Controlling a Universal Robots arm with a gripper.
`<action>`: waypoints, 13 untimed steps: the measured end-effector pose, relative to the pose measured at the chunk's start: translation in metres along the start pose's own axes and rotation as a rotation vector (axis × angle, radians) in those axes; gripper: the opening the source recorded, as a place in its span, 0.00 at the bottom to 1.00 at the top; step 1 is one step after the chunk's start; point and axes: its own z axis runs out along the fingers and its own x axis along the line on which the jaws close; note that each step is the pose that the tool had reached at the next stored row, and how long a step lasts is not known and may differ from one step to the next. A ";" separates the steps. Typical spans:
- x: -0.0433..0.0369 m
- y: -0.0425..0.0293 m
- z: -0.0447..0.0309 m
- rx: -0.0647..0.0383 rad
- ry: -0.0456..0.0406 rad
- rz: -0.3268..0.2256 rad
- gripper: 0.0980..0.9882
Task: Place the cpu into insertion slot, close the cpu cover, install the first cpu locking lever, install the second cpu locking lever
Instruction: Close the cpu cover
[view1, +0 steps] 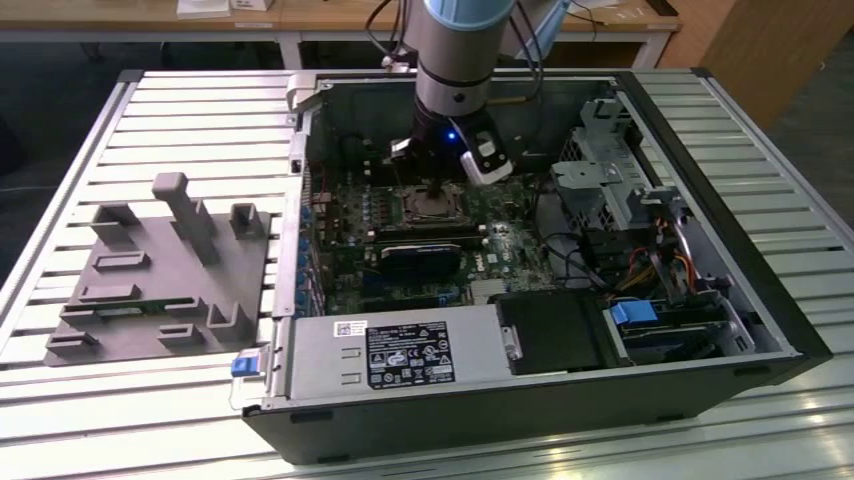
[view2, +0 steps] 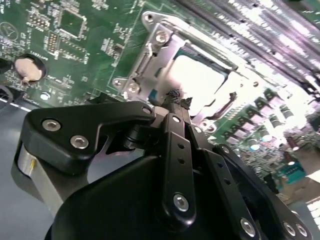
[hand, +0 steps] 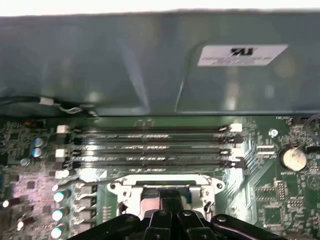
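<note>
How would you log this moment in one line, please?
gripper: jaws shut, tips at cpu cover edge | cpu cover: lying flat over cpu | scene: inside open computer case

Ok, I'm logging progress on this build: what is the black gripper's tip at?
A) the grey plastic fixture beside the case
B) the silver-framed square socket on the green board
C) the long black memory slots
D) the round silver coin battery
B: in the second wrist view the black gripper has its tip at the edge of the silver-framed square socket, with a silver-grey chip showing in its window.
</note>
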 end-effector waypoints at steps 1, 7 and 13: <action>-0.0010 0.0009 0.0006 0.000 -0.0001 0.000 0.01; -0.0041 0.0018 0.0040 0.000 0.0000 0.000 0.01; -0.0067 0.0016 0.0055 0.003 -0.0002 0.000 0.01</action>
